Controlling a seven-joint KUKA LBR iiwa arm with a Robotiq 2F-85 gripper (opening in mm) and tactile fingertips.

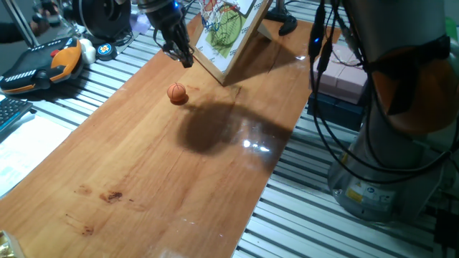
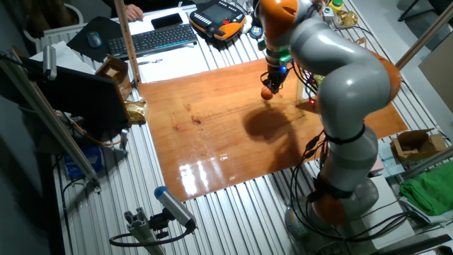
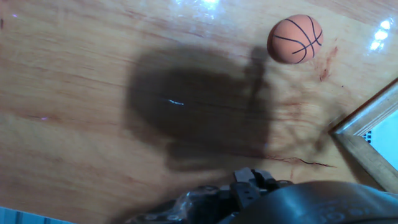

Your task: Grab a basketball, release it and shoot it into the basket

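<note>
The basketball (image 1: 177, 94) is a tiny orange ball with dark seams, lying free on the wooden table (image 1: 158, 179) just in front of the board. It also shows in the other fixed view (image 2: 266, 93) and at the upper right of the hand view (image 3: 295, 39). The basket (image 1: 217, 10) is an orange-red hoop with a whitish net on a tilted wood-framed board (image 1: 231, 43) with a green and orange drawing. My gripper (image 1: 181, 57) hangs above the ball, next to the board, empty, with its fingers shut. The board's frame corner (image 3: 364, 127) shows in the hand view.
An orange-and-black device (image 1: 43, 64) lies at the back left, off the wooden top. A keyboard (image 2: 159, 39) and a mouse (image 2: 95, 39) sit beyond the far edge. Cables (image 1: 323, 86) hang at the right. The table's edges drop onto slatted metal (image 1: 301, 215).
</note>
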